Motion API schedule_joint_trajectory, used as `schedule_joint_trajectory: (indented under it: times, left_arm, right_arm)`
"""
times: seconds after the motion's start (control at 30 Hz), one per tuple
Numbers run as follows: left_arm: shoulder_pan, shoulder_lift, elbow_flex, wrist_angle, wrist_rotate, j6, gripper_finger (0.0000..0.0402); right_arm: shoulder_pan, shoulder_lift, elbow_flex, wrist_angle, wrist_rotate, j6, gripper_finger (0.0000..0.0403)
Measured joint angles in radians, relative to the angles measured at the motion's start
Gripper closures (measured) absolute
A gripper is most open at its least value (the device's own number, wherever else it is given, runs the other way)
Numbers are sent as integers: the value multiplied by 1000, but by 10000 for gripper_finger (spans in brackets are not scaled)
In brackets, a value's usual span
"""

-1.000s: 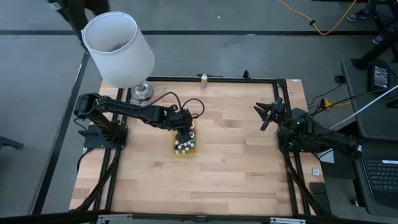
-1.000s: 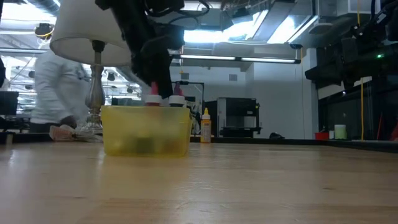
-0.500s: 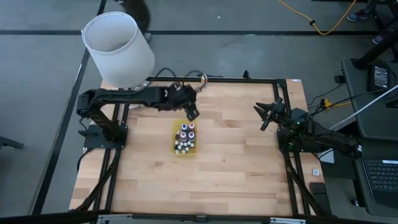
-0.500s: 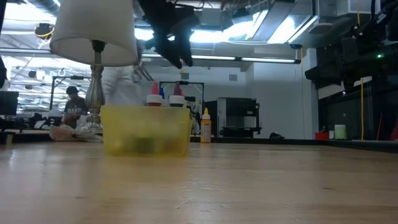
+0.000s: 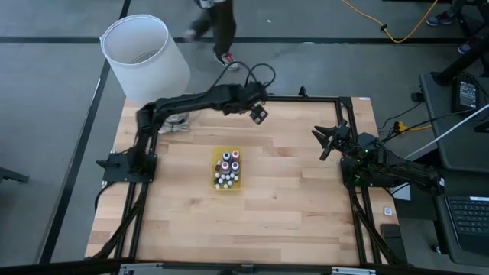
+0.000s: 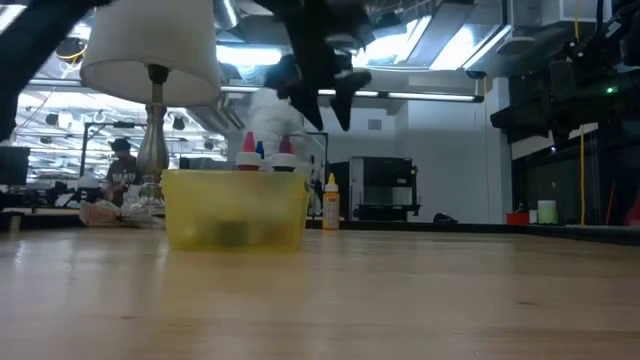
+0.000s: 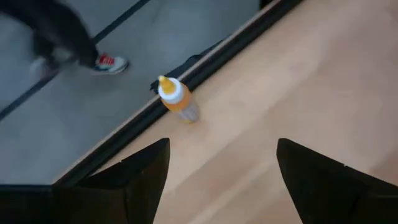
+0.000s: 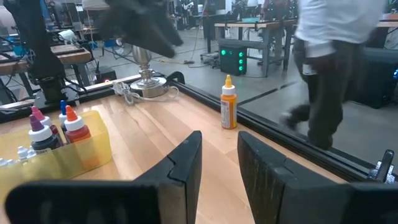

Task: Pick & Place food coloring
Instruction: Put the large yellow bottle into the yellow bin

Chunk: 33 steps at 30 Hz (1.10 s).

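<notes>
Left tool point(image 5: 259, 114) hung wide and empty near the far bench point(image 5: 306, 198) edge, over a lone orange bottle point(image 7: 176, 97); other bottles point(image 5: 227, 169) sat in the yellow tray point(image 5: 215, 182). Reach step, I'd say; next it needed lowering round that bottle & closing. Right tool point(image 5: 327, 142) waited nearly shut at the right side.

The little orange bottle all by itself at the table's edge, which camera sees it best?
The right wrist view: the orange bottle stands upright, clear and whole. The left wrist view shows it from above. The low view shows it small; the high view not at all, behind the left arm.
</notes>
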Motion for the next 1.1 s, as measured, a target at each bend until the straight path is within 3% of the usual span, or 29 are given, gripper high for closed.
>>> schedule_joint_trajectory:
  times: [0.2, 0.33, 0.57, 1.1]
  left_arm:
    - [67, 179, 226, -102, 6, -13, 113]
    - [115, 248, 295, -141, 9, -51, 114]
    - [190, 298, 299, -139, 85, -105, 112]
    - [229, 375, 299, -38, 184, 10, 112]
  right_arm:
    - [0, 0, 0, 0, 0, 0, 297]
    - [0, 0, 0, 0, 0, 0, 297]
    - [0, 0, 0, 0, 0, 0, 297]
    - [0, 0, 0, 0, 0, 0, 297]
